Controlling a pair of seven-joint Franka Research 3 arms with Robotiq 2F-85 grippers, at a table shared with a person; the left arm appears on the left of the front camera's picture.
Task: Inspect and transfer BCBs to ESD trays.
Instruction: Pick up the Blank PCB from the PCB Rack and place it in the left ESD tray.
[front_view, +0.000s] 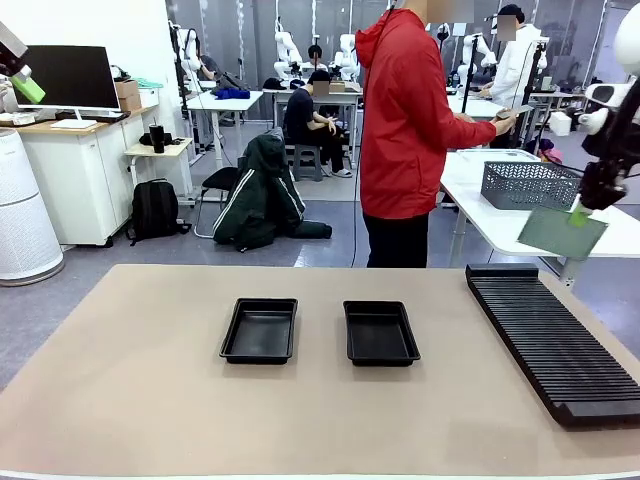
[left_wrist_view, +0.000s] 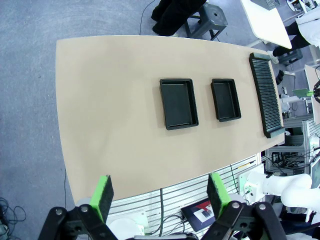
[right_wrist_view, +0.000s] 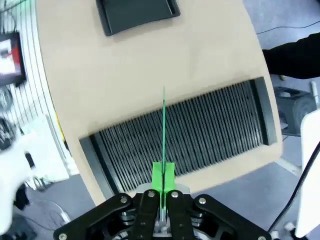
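While trays (front_view: 259, 330) (front_view: 380, 333) sit on tan table (front_view: 130, 390) | right fingers (right_wrist_view: 156, 176) grip BCB (front_view: 560, 233) | left fingers (left_wrist_view: 103, 196) spread

Open-plan lab or workshop floor. Grey floor, rows of white work tables (front_view: 228, 98), monitor (front_view: 68, 77) on a white cabinet (front_view: 70, 180). Person (front_view: 300, 118) seated at a far table. Backpack (front_view: 155, 210) on the floor, jacket (front_view: 262, 200) draped over a chair. Slotted aluminium framing (left_wrist_view: 190, 192) beneath the beige tabletop (left_wrist_view: 115, 125).
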